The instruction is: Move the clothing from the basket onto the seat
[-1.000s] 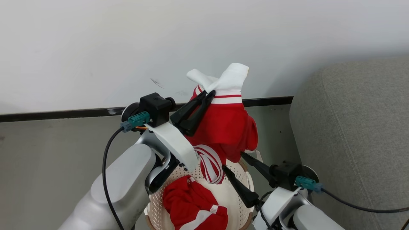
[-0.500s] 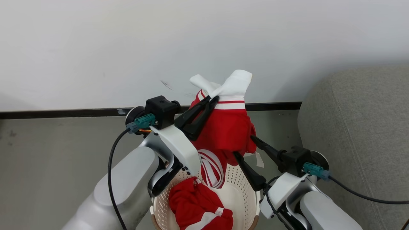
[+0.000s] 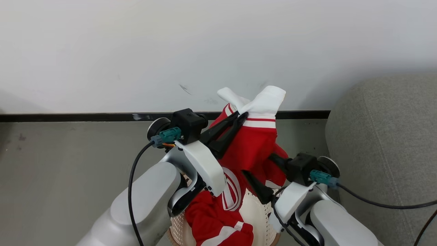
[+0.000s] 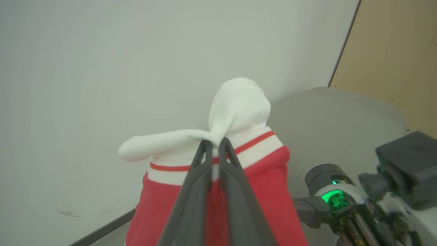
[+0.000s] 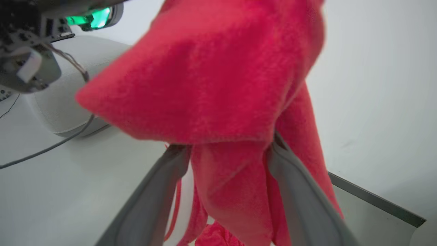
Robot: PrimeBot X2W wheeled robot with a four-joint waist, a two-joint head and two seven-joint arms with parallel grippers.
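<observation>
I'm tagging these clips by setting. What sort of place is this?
Probably a plain indoor room set up like a living space: a grey sofa, a laundry basket of red clothing, and a bare white wall with black skirting.

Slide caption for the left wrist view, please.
Left gripper shut on the white cuff of the red clothing, held up with the grey seat behind.

garments 2: lifted garment (image 3: 256, 147), lower garment (image 3: 211, 218) | basket (image 3: 254, 215) 1 | sofa (image 3: 382, 143) 1 | grippers 2: left gripper (image 3: 240, 116), right gripper (image 3: 257, 164) | arms 2 | teal plugs 2: left plug (image 3: 167, 135), right plug (image 3: 319, 177)
</observation>
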